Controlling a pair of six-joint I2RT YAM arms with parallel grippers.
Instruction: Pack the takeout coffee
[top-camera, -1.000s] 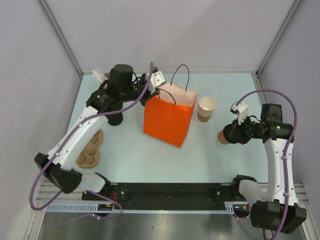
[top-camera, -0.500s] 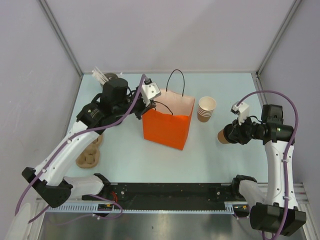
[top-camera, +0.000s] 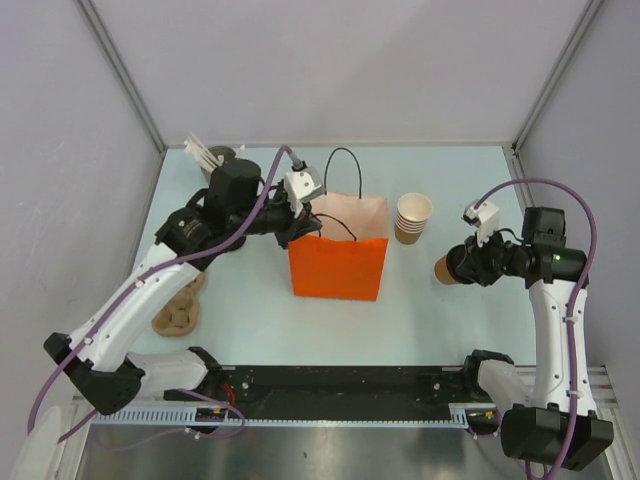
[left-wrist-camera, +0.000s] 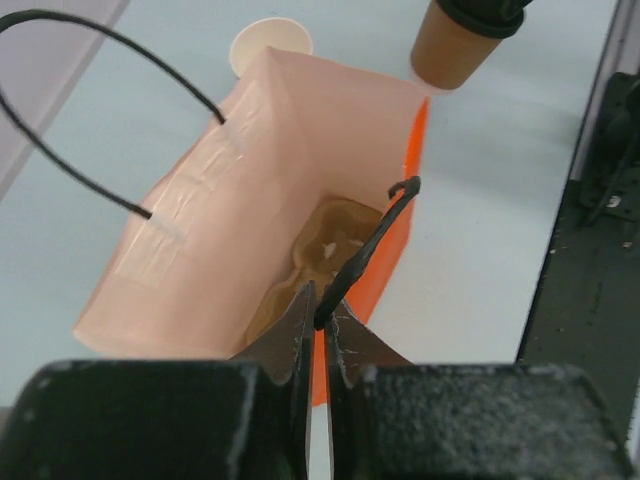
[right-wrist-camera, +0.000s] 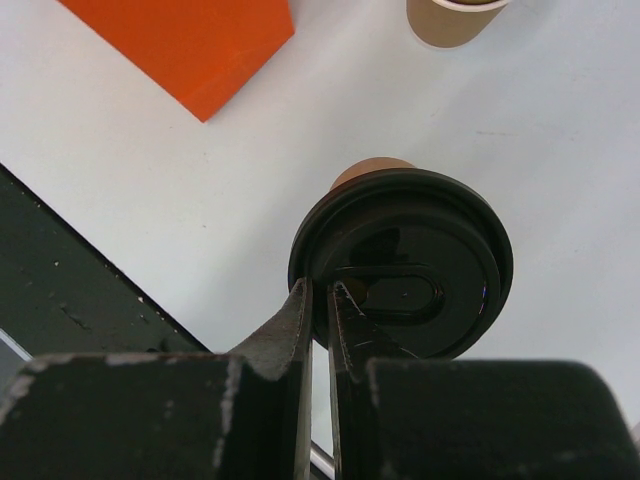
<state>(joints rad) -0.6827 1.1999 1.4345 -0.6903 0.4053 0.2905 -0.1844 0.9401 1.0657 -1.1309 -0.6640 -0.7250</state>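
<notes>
One takeout coffee (right-wrist-camera: 400, 255), lid rim (right-wrist-camera: 420, 182) pinched in right gripper (right-wrist-camera: 319, 300); left gripper (left-wrist-camera: 318, 305) pinching bag handle (left-wrist-camera: 372, 245).

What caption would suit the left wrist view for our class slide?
Left hand pinches the black handle of the open orange bag.

Upright orange bag (top-camera: 338, 268), left claw (top-camera: 297, 221) at rim, right claw (top-camera: 457, 266) at takeout coffee (top-camera: 442, 272)

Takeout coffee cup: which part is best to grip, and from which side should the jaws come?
Probably the tan wall of the takeout coffee cup, below the black lid, with the jaws coming from the side and straddling it. The wall is round and plain; the lid offers only a thin rim, which the right gripper pinches now.
</notes>
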